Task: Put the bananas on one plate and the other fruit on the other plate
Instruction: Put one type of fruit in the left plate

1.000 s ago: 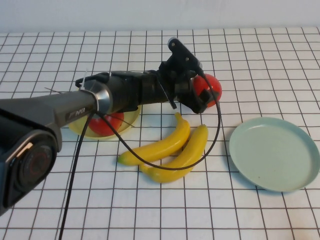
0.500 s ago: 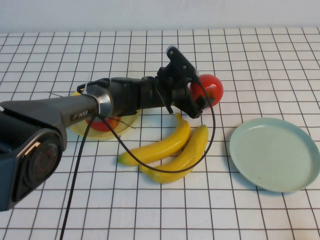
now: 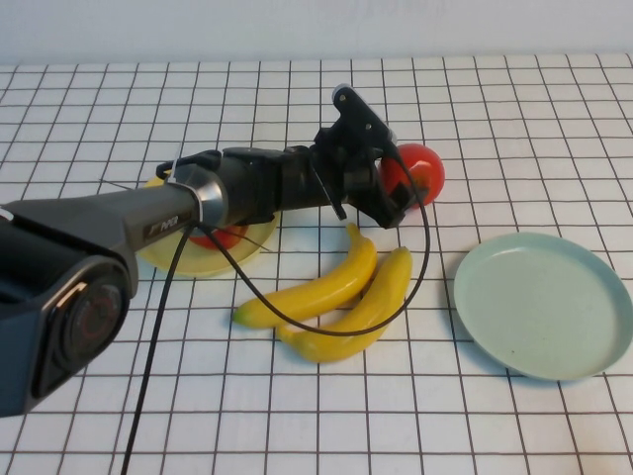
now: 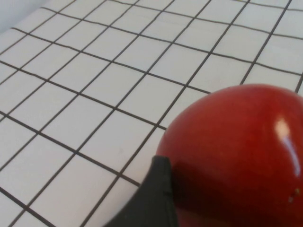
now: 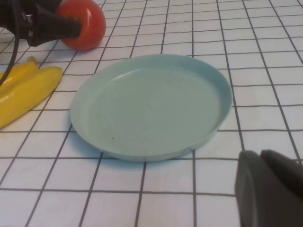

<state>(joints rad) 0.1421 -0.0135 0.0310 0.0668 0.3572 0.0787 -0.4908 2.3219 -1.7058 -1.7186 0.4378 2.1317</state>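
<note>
- High view: the left hand [image 3: 394, 193] reached across the counter [image 3: 495, 119] and was open around a red apple [image 3: 417, 172], its far side showing beyond the fingers. The yellow plate [image 3: 158, 252], holding the second apple [image 3: 223, 237], lay back toward the robot's left. The bananas [image 3: 336, 292] lay between the plates.
- Left wrist view: one finger [image 4: 151, 203] was beside the apple [image 4: 236, 151].
- Right wrist view: the right hand [image 5: 270, 189], grip indeterminate, hung just beside the empty mint-green plate [image 5: 208, 80].
</note>
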